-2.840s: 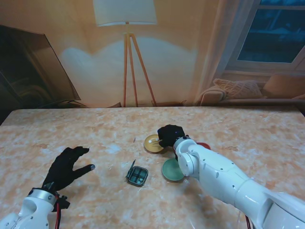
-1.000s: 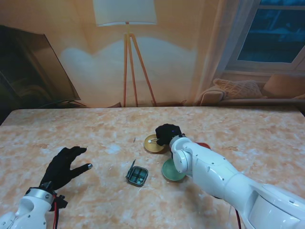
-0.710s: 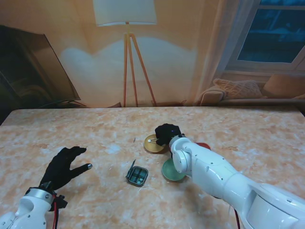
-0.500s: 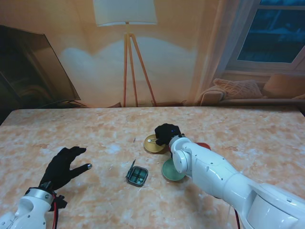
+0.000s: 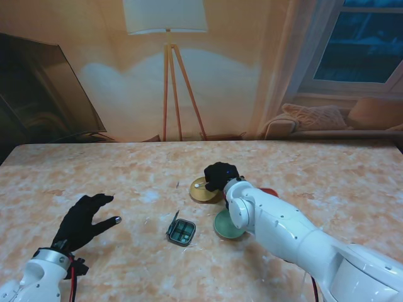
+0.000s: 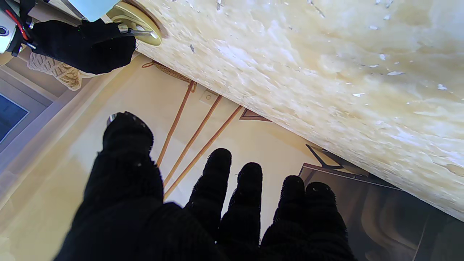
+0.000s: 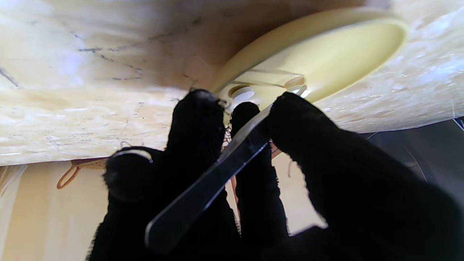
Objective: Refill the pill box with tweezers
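— Tweezers [image 7: 210, 181] sit pinched in our right hand [image 5: 220, 176], the fingers [image 7: 197, 119] closed round the flat steel handle. Where are the tips?

— Over the yellow dish [image 5: 203, 190], right beside a white pill [image 7: 242, 94] lying in it; we cannot tell whether they touch it.

— And the pill box [image 5: 181, 231]?

— On the counter [image 5: 126, 176], nearer to us than the yellow dish and to its left, lid up, compartments showing. A green dish [image 5: 225, 225] lies just to its right, partly under our right arm, with a red one [image 5: 269, 191] peeking out behind.

— Our left hand [image 5: 84, 220]?

— Spread flat and holding nothing, well apart from the box on the left side of the counter.
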{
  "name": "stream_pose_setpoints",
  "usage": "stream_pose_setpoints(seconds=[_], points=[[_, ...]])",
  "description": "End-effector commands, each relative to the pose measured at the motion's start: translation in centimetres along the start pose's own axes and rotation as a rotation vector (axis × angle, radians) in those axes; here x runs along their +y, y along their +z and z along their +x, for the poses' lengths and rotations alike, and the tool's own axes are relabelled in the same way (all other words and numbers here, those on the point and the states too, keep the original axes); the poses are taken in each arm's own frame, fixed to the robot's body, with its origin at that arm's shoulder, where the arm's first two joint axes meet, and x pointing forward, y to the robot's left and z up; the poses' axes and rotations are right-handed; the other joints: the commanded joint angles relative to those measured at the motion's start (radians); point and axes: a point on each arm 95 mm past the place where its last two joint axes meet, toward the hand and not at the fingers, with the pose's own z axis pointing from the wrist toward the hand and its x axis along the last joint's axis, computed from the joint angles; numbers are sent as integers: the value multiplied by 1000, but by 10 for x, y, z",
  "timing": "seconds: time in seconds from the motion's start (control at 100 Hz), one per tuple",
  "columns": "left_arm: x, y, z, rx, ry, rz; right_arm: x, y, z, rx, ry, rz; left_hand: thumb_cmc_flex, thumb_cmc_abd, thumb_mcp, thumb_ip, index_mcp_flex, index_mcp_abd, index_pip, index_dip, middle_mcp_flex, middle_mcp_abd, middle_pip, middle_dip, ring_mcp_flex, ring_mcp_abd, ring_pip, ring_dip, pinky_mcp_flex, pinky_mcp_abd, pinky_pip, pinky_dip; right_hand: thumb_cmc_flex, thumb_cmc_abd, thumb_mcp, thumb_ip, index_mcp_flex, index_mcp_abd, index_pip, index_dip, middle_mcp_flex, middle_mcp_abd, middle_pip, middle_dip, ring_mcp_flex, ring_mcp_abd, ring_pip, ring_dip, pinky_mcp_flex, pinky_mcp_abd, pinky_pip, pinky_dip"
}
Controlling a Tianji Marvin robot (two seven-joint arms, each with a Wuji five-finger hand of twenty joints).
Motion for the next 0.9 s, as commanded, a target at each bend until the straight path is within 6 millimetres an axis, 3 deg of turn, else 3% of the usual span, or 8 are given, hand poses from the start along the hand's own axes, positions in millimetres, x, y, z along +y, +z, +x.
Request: stream_pose_setpoints(seconds=[0.0,0.89], points=[[4,-3,0,-5,1,-19,-7,-4,11,25,9,18,-16,30,-15,20,26,1,3,-14,3,-18,-4,-11,-6,-13,-1,14,1,-58,1,4,43,7,94,55,67,-96,108,49,79,-58,83,28,8,-39,40,9,27,-91,45,6],[7,-1,9,14,10,-19,5,-39,-8,33,6,-21,-16,28,-15,20,26,-2,3,-14,3,-22,-5,-11,-6,-16,-1,8,2,-59,-2,2,42,0,102,51,72,-90,105,53,84,-52,91,24,19,-47,51,-2,34,-94,63,-5]])
